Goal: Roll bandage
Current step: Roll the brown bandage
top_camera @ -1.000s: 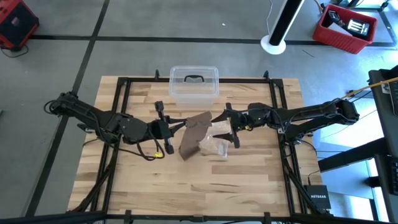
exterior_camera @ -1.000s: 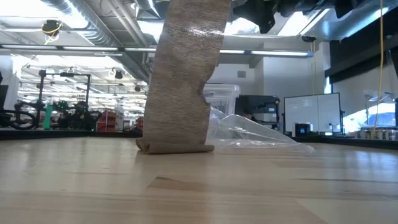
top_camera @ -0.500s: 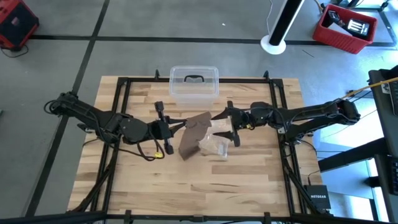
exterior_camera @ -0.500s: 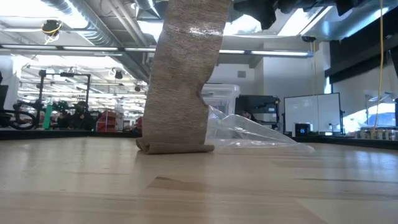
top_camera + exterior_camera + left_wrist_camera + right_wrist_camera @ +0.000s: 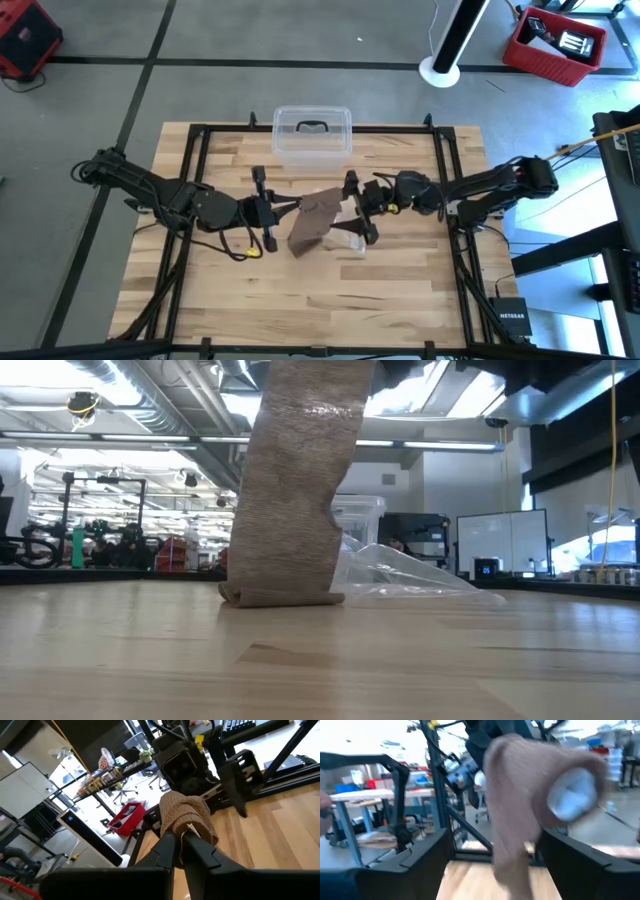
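One bandage [image 5: 312,218] hangs near the table's [image 5: 400,300] middle, its long axis close to upright and leaning a little right toward its top; its lower end is folded on the wood. Reaching in from the left, the left gripper [image 5: 283,207] is pinched narrow on the strip's upper end. Stretched in from the right, the right gripper [image 5: 354,210] stands wide around that raised end. The low view shows the clear plastic bag [image 5: 405,580] lying just behind the bandage's foot.
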Controlling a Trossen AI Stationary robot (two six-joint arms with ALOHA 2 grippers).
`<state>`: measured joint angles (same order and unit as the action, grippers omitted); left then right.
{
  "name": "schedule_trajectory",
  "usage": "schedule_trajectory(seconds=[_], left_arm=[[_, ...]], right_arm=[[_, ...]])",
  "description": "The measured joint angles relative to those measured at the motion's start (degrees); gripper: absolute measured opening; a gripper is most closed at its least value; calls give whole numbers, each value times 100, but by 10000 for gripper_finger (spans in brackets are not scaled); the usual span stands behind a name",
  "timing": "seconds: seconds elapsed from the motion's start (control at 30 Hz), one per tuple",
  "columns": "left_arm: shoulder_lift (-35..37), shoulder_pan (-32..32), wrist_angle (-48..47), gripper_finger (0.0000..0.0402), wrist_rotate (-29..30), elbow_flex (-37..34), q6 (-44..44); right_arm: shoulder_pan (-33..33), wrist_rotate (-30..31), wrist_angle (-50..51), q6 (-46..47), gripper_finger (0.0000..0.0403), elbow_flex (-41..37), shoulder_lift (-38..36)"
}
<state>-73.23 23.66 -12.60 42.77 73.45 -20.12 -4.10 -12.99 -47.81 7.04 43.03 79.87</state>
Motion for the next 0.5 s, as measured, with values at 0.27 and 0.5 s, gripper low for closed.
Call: schedule_trajectory(seconds=[0.27,0.5], left_arm=[[0,-2,192,15,0,0,-109],[2,0,179,15,2,0,-159]], right_arm=[[-86,99,-39,-129,304,768,626],[-88,-156,47,-128,198,962,702]])
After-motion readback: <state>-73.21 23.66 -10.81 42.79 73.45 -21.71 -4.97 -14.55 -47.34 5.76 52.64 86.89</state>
